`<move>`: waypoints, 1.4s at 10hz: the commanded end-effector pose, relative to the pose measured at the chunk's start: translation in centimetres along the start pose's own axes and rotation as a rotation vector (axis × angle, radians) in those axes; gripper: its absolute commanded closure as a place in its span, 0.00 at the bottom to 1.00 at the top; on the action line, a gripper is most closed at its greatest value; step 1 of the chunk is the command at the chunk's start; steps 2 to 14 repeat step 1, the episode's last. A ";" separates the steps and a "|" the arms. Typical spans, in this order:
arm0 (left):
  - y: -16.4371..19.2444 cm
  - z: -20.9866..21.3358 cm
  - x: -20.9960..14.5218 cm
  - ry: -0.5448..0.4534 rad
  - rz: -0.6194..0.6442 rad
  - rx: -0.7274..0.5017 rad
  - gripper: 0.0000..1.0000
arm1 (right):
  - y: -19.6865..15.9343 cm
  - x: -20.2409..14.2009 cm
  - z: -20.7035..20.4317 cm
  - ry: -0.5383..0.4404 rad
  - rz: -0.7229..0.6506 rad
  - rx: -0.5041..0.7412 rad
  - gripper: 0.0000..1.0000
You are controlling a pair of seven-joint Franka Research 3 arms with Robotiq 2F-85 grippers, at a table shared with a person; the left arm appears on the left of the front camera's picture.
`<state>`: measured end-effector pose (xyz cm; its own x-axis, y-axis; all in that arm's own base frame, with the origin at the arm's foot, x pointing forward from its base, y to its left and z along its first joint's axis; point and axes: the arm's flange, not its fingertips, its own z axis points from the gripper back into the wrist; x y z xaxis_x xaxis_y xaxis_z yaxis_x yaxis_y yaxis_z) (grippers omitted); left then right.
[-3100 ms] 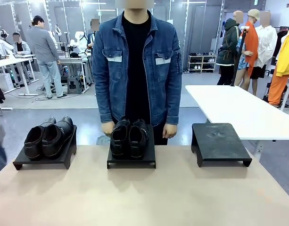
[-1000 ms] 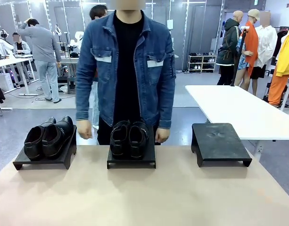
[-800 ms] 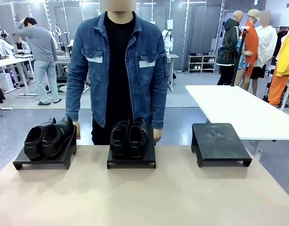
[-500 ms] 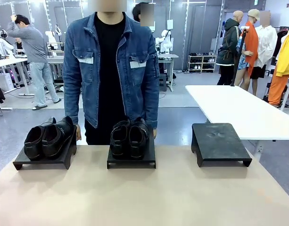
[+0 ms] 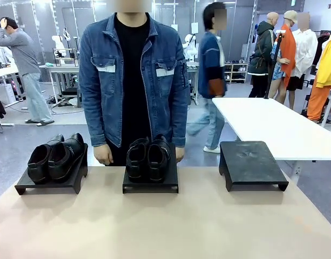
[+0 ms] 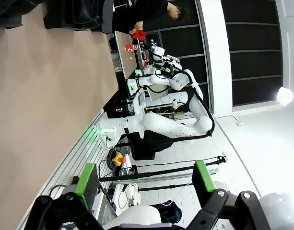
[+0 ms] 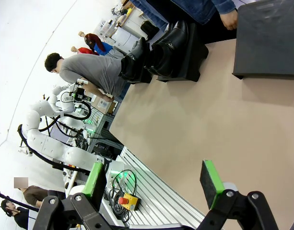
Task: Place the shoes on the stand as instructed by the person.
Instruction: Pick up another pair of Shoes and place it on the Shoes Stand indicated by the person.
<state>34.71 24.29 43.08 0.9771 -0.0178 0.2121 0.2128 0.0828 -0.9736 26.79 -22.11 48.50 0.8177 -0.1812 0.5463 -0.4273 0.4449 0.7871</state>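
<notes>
Tan surface (image 5: 165,226) carries three black stands in a row along its far edge. Person (image 5: 134,75) in denim jacket stands behind the middle one, hands low at the surface edge. Right stand (image 5: 251,162) bare. Middle stand (image 5: 150,183) holds chunkier shoes (image 5: 148,156), heels toward robot. Left stand (image 5: 49,183) holds sleeker shoes (image 5: 56,156), angled. Left gripper (image 6: 144,184) in its wrist view: fingers spread open, holding nothing, off the surface side. Right gripper (image 7: 154,184): fingers open, empty, over near edge.
</notes>
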 end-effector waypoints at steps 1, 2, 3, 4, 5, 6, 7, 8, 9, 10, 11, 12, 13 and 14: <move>-0.3 0.0 -0.4 0.013 0.001 0.010 0.00 | 0.1 0.1 0.1 -0.011 0.021 0.012 0.00; -0.3 0.0 -0.4 0.013 0.001 0.010 0.00 | 0.1 0.1 0.1 -0.011 0.021 0.012 0.00; -0.3 0.0 -0.4 0.013 0.001 0.010 0.00 | 0.1 0.1 0.1 -0.011 0.021 0.012 0.00; -0.3 0.0 -0.4 0.013 0.001 0.010 0.00 | 0.1 0.1 0.1 -0.011 0.021 0.012 0.00; -0.3 0.0 -0.4 0.013 0.001 0.010 0.00 | 0.1 0.1 0.1 -0.011 0.021 0.012 0.00; -0.3 0.0 -0.4 0.013 0.001 0.010 0.00 | 0.1 0.1 0.1 -0.011 0.021 0.012 0.00; -0.3 0.0 -0.4 0.013 0.001 0.010 0.00 | 0.1 0.1 0.1 -0.011 0.021 0.012 0.00; -0.3 0.0 -0.4 0.013 0.001 0.010 0.00 | 0.1 0.1 0.1 -0.011 0.021 0.012 0.00; -0.3 0.0 -0.4 0.013 0.001 0.010 0.00 | 0.1 0.1 0.1 -0.011 0.021 0.012 0.00; -0.3 0.0 -0.4 0.013 0.001 0.010 0.00 | 0.1 0.1 0.1 -0.011 0.021 0.012 0.00; -0.3 0.0 -0.4 0.013 0.001 0.010 0.00 | 0.1 0.1 0.1 -0.011 0.021 0.012 0.00; -0.3 0.0 -0.4 0.013 0.001 0.010 0.00 | 0.1 0.1 0.1 -0.011 0.021 0.012 0.00; -0.3 0.0 -0.4 0.013 0.001 0.010 0.00 | 0.1 0.1 0.1 -0.011 0.021 0.012 0.00; -0.3 0.0 -0.4 0.013 0.001 0.010 0.00 | 0.1 0.1 0.1 -0.011 0.021 0.012 0.00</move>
